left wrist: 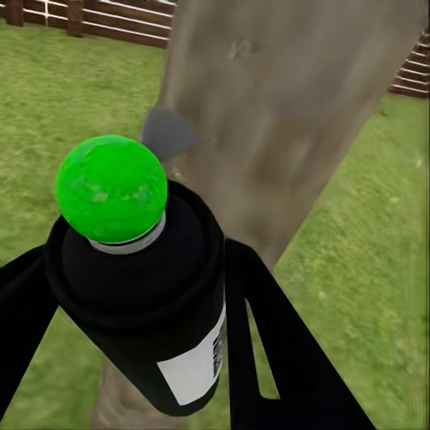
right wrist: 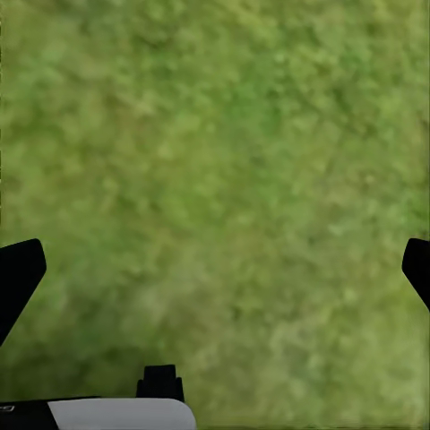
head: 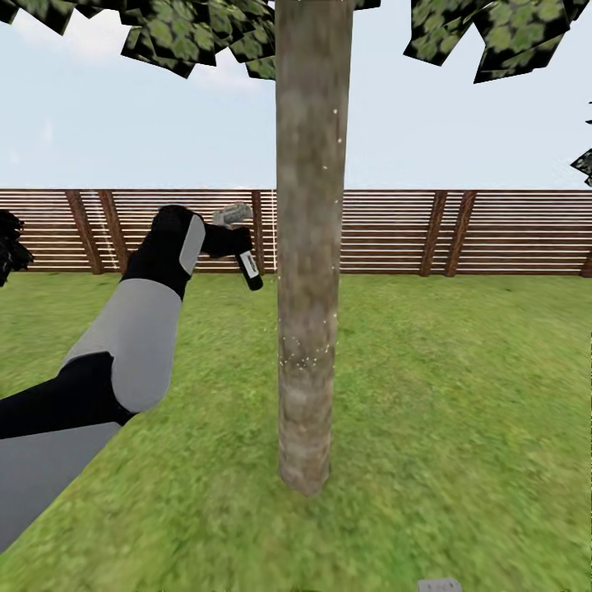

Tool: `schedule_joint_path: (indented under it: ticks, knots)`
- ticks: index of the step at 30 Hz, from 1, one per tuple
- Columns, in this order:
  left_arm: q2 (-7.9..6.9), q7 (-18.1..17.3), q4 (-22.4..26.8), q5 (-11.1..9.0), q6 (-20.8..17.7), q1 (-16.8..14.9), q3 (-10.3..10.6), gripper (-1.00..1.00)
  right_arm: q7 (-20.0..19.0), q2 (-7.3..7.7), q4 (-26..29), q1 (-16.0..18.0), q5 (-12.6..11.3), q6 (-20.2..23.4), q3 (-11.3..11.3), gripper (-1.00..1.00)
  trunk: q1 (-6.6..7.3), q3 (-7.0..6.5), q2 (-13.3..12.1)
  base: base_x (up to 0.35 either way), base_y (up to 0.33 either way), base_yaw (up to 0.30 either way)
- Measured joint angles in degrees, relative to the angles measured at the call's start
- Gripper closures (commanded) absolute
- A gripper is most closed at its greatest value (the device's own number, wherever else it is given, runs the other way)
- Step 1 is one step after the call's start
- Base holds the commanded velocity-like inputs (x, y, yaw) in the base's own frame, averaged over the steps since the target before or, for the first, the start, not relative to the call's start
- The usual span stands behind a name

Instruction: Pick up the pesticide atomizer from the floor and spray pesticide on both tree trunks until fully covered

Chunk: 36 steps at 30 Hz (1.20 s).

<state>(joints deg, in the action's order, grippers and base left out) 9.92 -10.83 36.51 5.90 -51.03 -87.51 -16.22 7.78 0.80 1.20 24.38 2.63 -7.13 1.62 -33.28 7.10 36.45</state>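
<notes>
The left hand (head: 233, 240), at centre-left of the head view, is clamped on one pesticide atomizer (head: 247, 265). The black bottle hangs tilted below the hand, its white label facing the camera and its pale grey trigger head above the fingers. In the left wrist view the black fingers (left wrist: 278, 349) press against both sides of the atomizer (left wrist: 152, 305), with a bright green ball sitting on the end of it nearest the camera. The bottle is held just beside the tree trunk (head: 308, 247), at about fence height, not touching it.

One trunk stands in the middle of the head view, a straight mottled grey-brown column running from the grass up into dark green leaves (head: 189, 33) along the top edge. Tiny white specks of pesticide (head: 306, 355) dot its lower part, and a few more sit on its right edge higher up. In the left wrist view the same trunk (left wrist: 287, 116) rises close behind the bottle and blocks the way ahead.

The right hand (right wrist: 215, 278) points at the lawn with its fingertips at the far left and far right edges of its wrist view, spread wide, with nothing between them.

A brown slatted fence (head: 460, 234) crosses the whole width behind the trunk. The lawn (head: 460, 395) lies open to the right of the trunk and in front of it. One small grey slab (head: 440, 585) shows at the bottom edge.
</notes>
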Motion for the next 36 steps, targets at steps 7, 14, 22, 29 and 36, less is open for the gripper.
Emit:
schedule_joint_path:
  ticks: [7, 14, 22, 29, 36]
  knots:
    - [-0.01, -0.04, 0.28, -0.45, -0.04, -0.09, 0.46, 1.00, 0.00, -0.01, -0.03, 0.00, 0.00, -0.04, -0.01, -1.00, 0.05, 0.00, 0.02, -0.068, 0.017, 0.000]
    - [0.00, -0.36, -0.20, -1.48, -4.59, -11.55, 0.79, 1.00, -0.01, -0.01, -0.06, 0.00, 0.00, -0.02, 0.00, -1.00, 0.07, -0.02, 0.05, 0.000, 0.000, 0.000]
    - [0.01, -0.77, 0.14, -6.77, -5.10, -13.28, 0.75, 1.00, -0.01, 0.00, -0.04, 0.00, 0.00, -0.01, -0.01, -1.00, 0.05, 0.00, 0.02, 0.000, 0.000, 0.000]
    - [0.01, -0.75, -3.11, -7.04, -4.82, -13.30, 0.26, 1.00, -0.01, 0.00, -0.05, 0.00, 0.00, 0.02, -0.01, -1.00, 0.05, 0.01, 0.01, 0.000, 0.000, 0.000]
    - [0.07, -0.72, -27.69, -6.81, 10.75, -13.33, -0.27, 1.00, -0.01, 0.00, -0.02, 0.00, 0.00, 0.01, -0.01, -1.00, 0.04, 0.01, 0.01, 0.000, 0.000, 0.000]
